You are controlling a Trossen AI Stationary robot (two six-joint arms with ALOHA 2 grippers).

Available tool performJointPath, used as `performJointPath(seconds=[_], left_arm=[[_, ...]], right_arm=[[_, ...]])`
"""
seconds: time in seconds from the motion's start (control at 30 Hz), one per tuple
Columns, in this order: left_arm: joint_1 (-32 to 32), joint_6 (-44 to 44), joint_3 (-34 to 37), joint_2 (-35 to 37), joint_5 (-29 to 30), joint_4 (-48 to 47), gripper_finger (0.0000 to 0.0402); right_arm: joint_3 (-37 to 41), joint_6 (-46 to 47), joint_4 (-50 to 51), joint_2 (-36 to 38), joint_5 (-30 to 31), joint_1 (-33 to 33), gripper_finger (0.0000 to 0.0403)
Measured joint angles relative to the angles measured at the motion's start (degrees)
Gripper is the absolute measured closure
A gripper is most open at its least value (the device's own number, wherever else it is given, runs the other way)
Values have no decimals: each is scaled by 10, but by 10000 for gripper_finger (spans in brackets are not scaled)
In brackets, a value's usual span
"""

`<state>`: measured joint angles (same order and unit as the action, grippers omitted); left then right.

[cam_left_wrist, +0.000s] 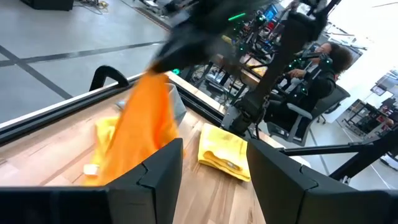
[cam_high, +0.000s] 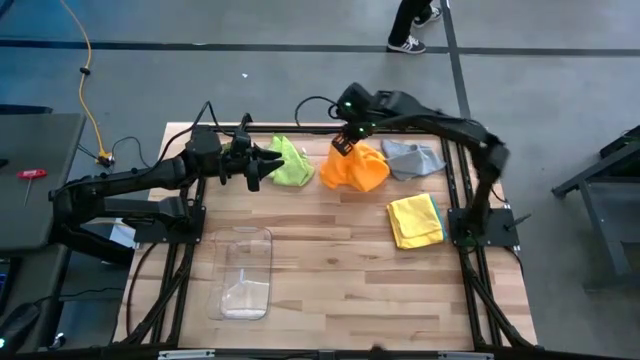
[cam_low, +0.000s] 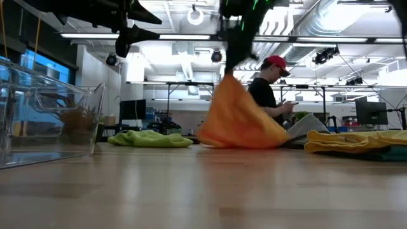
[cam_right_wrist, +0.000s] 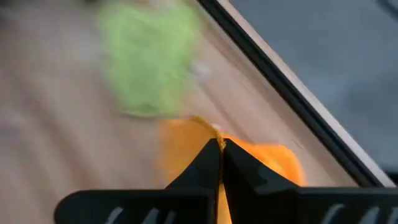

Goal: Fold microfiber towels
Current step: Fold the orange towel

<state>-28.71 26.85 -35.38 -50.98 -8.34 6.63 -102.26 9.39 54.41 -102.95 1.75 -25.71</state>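
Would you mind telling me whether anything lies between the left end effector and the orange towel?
Nothing visible does. The left end effector hangs open above the lime green towel, with only open air toward the orange towel, which the right end effector has pinched.

Towels: we count four in sight, namely one lime green towel, one orange towel, one grey towel and one yellow towel.
Bins: we see one clear plastic bin.
Arms: we count two.
People: we see at least two people.

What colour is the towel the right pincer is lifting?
Orange towel, pinched by the right pincer; clearest in the low view.
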Motion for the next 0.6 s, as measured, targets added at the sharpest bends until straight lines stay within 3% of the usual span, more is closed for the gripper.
performJointPath(seconds=[0.17, 0.3, 0.5, 0.6], left_arm=[[0, 0, 0, 0, 0, 0, 234], [0, 0, 0, 0, 0, 13, 234], [15, -57, 0, 0, 1, 41, 234], [39, -85, 0, 0, 3, 38, 234]], right_arm=[[0, 39, -36, 113, -39, 86, 402], [-1, 74, -10, 169, -57, 146, 402], [-1, 140, 78, 170, 50, 232, 402], [0, 182, 69, 150, 60, 244, 403]])
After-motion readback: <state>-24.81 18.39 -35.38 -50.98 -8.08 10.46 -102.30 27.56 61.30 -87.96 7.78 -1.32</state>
